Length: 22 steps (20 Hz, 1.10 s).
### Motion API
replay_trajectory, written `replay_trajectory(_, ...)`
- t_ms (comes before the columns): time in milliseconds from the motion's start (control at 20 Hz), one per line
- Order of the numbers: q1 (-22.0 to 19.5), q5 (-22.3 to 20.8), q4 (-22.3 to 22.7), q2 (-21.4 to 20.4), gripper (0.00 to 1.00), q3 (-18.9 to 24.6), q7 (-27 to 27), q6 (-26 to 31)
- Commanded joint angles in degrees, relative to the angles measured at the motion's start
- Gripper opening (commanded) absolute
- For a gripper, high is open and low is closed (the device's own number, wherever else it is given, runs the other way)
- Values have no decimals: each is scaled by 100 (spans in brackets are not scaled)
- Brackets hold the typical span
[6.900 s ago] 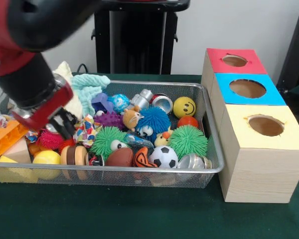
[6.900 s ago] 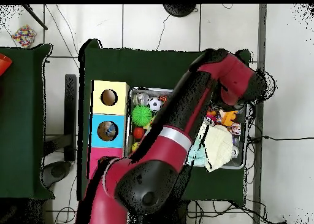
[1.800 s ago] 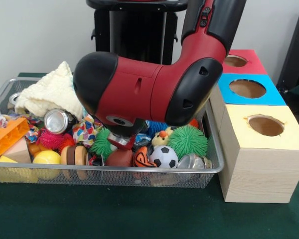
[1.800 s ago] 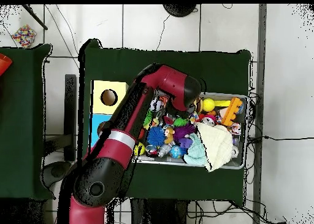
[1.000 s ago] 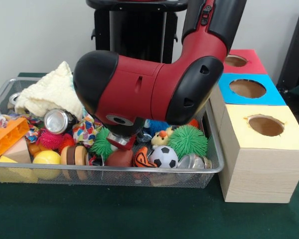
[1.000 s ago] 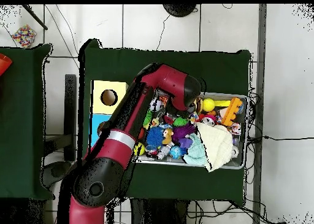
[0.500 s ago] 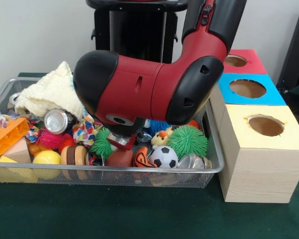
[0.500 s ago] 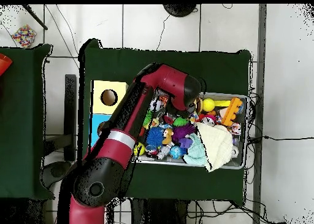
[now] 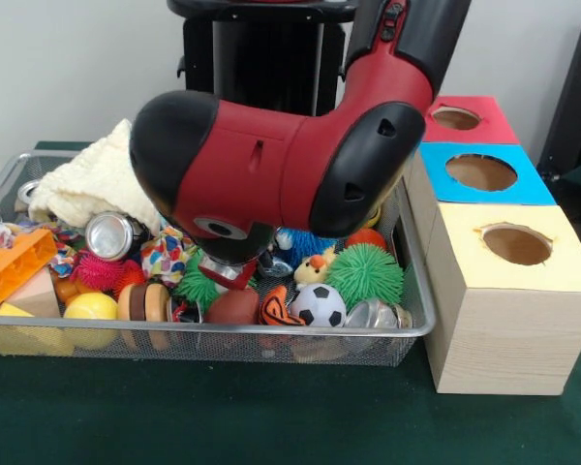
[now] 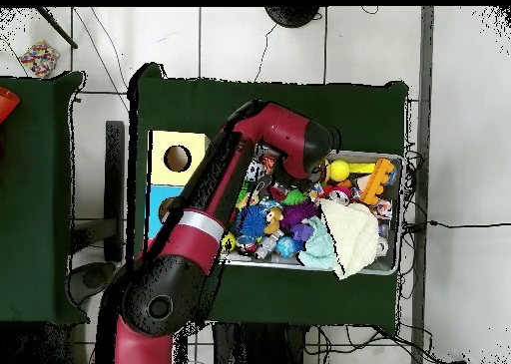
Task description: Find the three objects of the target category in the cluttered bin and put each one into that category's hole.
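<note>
Front view, writing: you will find no readable brand or label on any toy or box
Front view, surface: a dark green cloth surface (image 9: 271,417) carries the wire bin (image 9: 407,291) and, just beside it at picture right, three wooden boxes with holes, topped red (image 9: 457,118), blue (image 9: 484,172) and yellow (image 9: 519,247)
Front view, room: pale wall behind, a black stand at the top centre
Front view, arm: the red and black arm (image 9: 271,165) bends low over the bin's middle; you see only a bit of the pincer (image 9: 225,274) under it, above a brown ball (image 9: 232,307), so you cannot tell whether it is open or closed
Front view, bin contents: soccer ball (image 9: 317,305), green spiky ball (image 9: 365,274), cream cloth (image 9: 92,184), silver can (image 9: 109,234), orange block (image 9: 15,266), yellow ball (image 9: 90,308), all packed close
Overhead view, surface: the green cloth (image 10: 269,96) covers a table on white floor tiles, with cables around
Overhead view, arm: the arm's (image 10: 225,200) red elbow covers the bin's (image 10: 391,270) box-side half; the pincer is hidden
</note>
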Motion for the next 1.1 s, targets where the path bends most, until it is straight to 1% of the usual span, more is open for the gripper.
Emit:
replay_trajectory(50,-569,191,-132,-298,0,277,902,-435)
replay_trajectory(250,-736,39,-111,-443,0,263,618,-863)
replay_trajectory(450,-886,-21,-266,-551,0,235,645,-1239)
replay_trajectory(550,-960,-9,-372,-596,0,232,700,-1392)
replay_trajectory(700,-1047,164,-381,-787,0,345,757,-1536)
replay_trajectory(850,-1168,462,-294,-1076,0,566,741,-1575)
replay_trajectory(900,-1182,497,-259,-1098,0,592,674,-1498)
replay_trajectory(1000,-1113,443,-220,-942,0,558,603,-1219)
replay_trajectory(1100,-1035,442,-262,-802,0,533,730,-1029)
